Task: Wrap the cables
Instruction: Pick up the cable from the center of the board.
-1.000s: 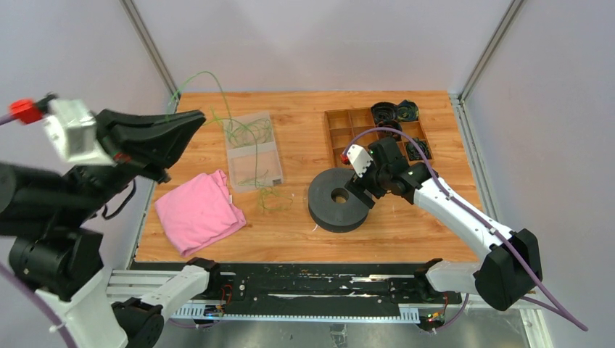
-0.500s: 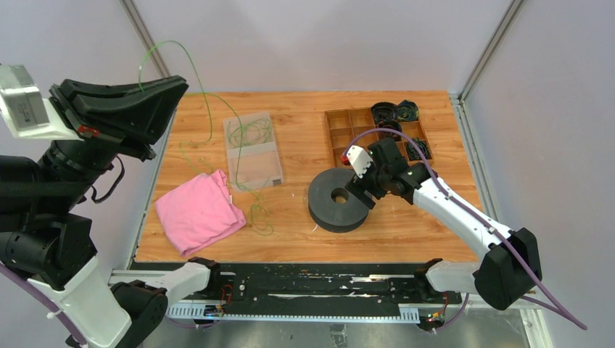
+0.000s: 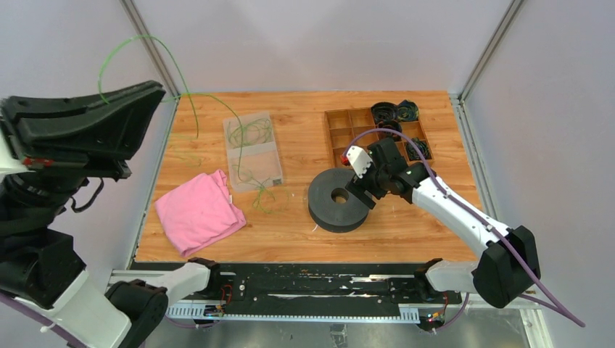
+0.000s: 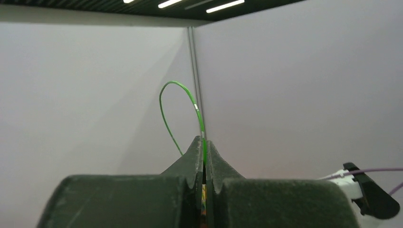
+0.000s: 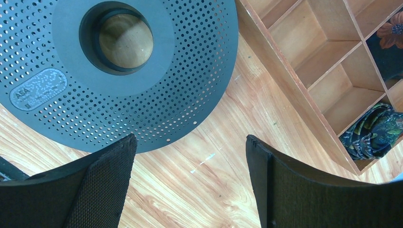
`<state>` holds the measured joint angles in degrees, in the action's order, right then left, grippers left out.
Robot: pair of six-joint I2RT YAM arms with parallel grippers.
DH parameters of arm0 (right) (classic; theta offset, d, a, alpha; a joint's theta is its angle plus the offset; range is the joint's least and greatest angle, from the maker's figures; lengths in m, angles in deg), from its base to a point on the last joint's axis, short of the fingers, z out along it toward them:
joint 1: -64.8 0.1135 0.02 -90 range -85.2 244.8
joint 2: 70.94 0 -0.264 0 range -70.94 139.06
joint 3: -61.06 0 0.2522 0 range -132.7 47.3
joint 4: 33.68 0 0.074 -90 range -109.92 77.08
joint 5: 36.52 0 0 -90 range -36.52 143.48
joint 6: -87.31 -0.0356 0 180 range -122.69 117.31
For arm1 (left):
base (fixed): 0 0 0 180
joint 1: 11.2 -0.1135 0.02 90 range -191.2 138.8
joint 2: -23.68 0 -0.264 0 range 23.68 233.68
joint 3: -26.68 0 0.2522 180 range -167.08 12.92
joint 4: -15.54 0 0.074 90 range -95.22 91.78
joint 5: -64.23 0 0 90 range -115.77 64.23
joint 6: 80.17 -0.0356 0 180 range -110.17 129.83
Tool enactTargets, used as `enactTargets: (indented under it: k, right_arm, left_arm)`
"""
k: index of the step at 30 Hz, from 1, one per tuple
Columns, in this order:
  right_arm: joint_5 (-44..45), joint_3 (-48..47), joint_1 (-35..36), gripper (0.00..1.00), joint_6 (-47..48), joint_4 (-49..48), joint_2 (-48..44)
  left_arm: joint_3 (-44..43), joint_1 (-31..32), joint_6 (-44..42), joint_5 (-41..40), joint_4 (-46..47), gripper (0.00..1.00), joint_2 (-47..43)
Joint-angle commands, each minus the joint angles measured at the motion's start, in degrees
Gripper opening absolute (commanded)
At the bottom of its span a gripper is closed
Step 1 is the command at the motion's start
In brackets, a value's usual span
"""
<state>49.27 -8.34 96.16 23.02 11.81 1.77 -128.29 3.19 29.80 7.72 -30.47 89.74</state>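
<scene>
Thin green cables lie tangled in a clear plastic box, and a strand trails onto the table near the box's front end. My left gripper is raised high at the left, close to the camera, shut on one cable that arcs above it. In the left wrist view that cable loops up out of the pinched fingertips of the left gripper. The black perforated spool lies flat mid-table. My right gripper stands open at its right edge. In the right wrist view the right gripper holds nothing, with the spool just beyond.
A folded pink cloth lies at the front left of the table. A wooden compartment tray stands at the back right, with dark coiled items in its far cells. In the right wrist view the tray's wall runs close beside the open right gripper.
My left gripper has risen and drawn back to the left with the cable, pulling its loop higher. The loose strand on the table has shifted. The right arm has not moved.
</scene>
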Motion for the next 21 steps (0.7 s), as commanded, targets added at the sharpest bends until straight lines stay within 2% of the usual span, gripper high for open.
enactTargets:
  k: [1, 6, 10, 15, 21]
  right_arm:
    - [1.0, 0.5, -0.8, 0.84, 1.1, -0.1, 0.5]
    - [1.0, 0.6, -0.8, 0.84, 1.2, -0.1, 0.3]
    - [1.1, 0.6, -0.8, 0.84, 1.3, -0.1, 1.0]
    - [1.7, 0.5, -0.8, 0.84, 1.4, 0.0, 2.2]
    - [2.2, 0.6, -0.8, 0.84, 1.6, 0.0, 2.5]
  left_arm:
    - [19.8, 0.1, -3.5, 1.4, -0.3, 0.00, -4.2]
    - [51.2, 0.2, -13.5, 0.7, -2.1, 0.00, -9.1]
    - [70.6, 1.4, -23.1, 0.1, -2.6, 0.00, -11.7]
    - [84.9, 3.4, -36.2, -7.1, -3.7, 0.02, -12.0]
    - [92.4, 3.5, -45.7, -10.4, -6.3, 0.09, -11.5]
